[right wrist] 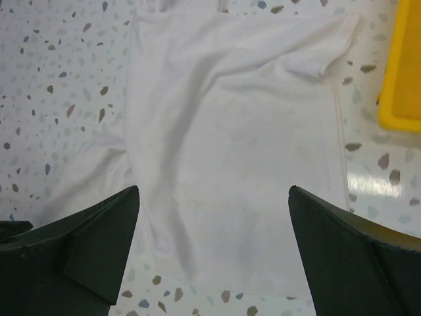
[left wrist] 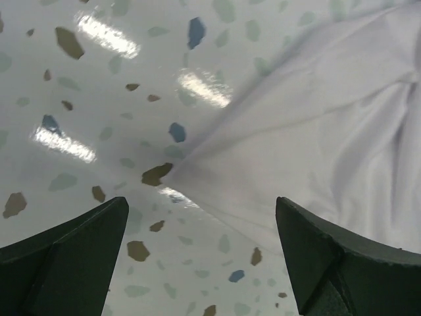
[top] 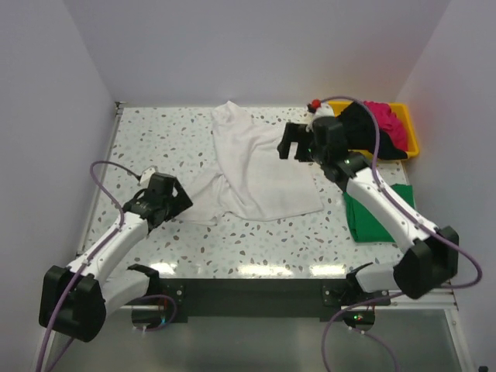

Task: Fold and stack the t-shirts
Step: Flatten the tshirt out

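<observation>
On the speckled worktop (top: 155, 132) lies the white t-shirt (top: 260, 174), the left hand (left wrist: 202, 205) open at its corner, the right hand (right wrist: 214, 192) open above it.

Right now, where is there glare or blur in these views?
Top external view: lamp glare along the near edge of the table. Left wrist view: bright glare streaks on the table; the left fingers look dark and soft. Right wrist view: the white t-shirt is nearly washed out; small glare patch below the yellow tray.
</observation>
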`<action>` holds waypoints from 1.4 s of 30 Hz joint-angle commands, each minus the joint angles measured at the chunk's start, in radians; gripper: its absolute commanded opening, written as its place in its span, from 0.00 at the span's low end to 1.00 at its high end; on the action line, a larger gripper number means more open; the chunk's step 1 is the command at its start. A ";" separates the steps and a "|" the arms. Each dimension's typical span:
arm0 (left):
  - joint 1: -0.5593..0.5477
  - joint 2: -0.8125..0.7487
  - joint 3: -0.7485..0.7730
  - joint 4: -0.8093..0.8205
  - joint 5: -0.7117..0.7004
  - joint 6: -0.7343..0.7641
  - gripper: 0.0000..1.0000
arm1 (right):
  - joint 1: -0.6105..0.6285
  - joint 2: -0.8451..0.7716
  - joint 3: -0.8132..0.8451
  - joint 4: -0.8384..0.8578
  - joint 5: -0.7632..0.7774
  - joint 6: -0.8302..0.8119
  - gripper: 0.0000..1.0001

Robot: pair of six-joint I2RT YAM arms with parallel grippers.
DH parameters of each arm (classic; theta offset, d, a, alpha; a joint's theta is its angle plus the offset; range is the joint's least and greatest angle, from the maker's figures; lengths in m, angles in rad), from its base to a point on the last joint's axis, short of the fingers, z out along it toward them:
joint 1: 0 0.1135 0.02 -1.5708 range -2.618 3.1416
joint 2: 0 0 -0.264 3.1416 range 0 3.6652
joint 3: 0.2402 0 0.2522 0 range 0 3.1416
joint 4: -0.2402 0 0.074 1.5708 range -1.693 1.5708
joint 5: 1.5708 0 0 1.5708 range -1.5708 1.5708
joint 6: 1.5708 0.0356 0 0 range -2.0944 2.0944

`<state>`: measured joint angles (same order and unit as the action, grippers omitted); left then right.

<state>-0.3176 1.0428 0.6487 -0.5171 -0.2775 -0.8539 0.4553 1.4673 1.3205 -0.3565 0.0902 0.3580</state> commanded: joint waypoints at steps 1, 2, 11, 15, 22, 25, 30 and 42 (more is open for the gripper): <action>0.054 0.037 -0.069 -0.017 0.018 0.007 0.98 | -0.004 -0.157 -0.291 0.094 0.060 0.188 0.99; 0.057 0.063 -0.073 0.008 0.030 0.009 0.96 | -0.006 -0.200 -0.331 0.099 0.069 0.202 0.99; 0.075 0.226 -0.093 0.169 0.072 -0.002 0.72 | -0.006 -0.417 -0.474 -0.039 0.140 0.216 0.99; 0.083 0.260 -0.086 0.147 0.014 -0.004 0.69 | -0.004 -0.432 -0.509 -0.087 0.157 0.220 0.99; 0.091 0.269 -0.124 0.173 0.043 0.009 0.35 | -0.006 -0.404 -0.540 -0.145 0.232 0.303 0.99; 0.091 0.298 -0.179 0.284 0.132 0.019 0.12 | -0.006 -0.358 -0.549 -0.170 0.278 0.383 0.99; 0.091 0.324 -0.182 0.292 0.146 0.032 0.00 | -0.020 -0.239 -0.538 -0.128 0.301 0.378 0.99; 0.091 0.263 -0.202 0.252 0.095 0.019 0.00 | -0.084 -0.027 -0.582 0.046 0.267 0.437 0.87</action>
<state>-0.2291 1.2869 0.4934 -0.1455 -0.1825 -0.8463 0.3824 1.4281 0.7631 -0.3931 0.3485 0.7475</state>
